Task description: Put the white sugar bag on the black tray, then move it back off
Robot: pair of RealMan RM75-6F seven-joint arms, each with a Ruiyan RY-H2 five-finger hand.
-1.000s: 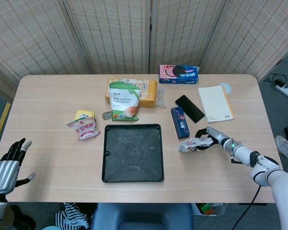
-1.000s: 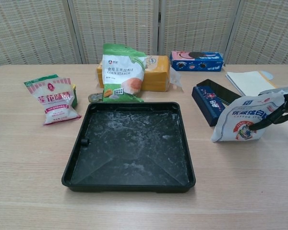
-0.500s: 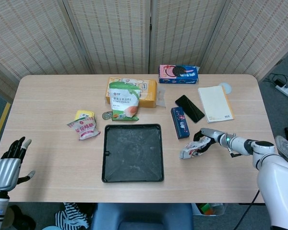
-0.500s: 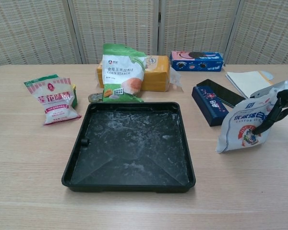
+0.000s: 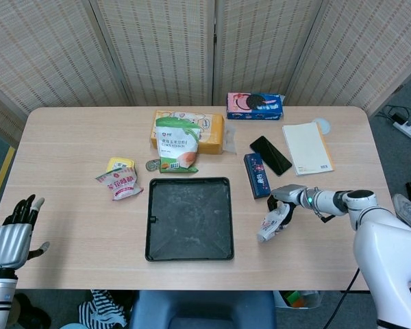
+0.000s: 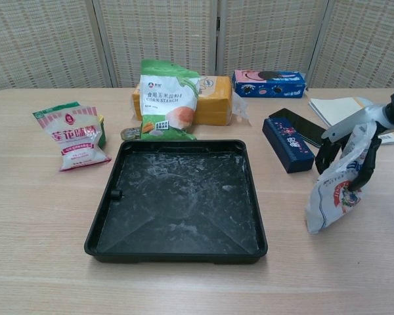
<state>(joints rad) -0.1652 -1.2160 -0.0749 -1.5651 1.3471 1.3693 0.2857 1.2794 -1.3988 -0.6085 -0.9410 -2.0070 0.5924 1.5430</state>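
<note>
While gripping white sugar bag point(image 6: 337, 187), its lower end on the surface point(image 6: 46, 216), right hand point(image 6: 354, 147) beside black tray point(image 6: 179, 194); navy box point(image 6: 287, 144), phone point(image 6: 303, 127) just behind. Left hand point(image 5: 12, 229) spread, far off.

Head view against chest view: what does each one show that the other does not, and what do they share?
Only the head view shows the left hand, open, off the table's near-left corner, and the floor beside the table. Only the chest view shows the print on the front of the white sugar bag. Both show the right hand holding that bag to the right of the black tray, which holds nothing, and the green starch bag behind the tray.
</note>
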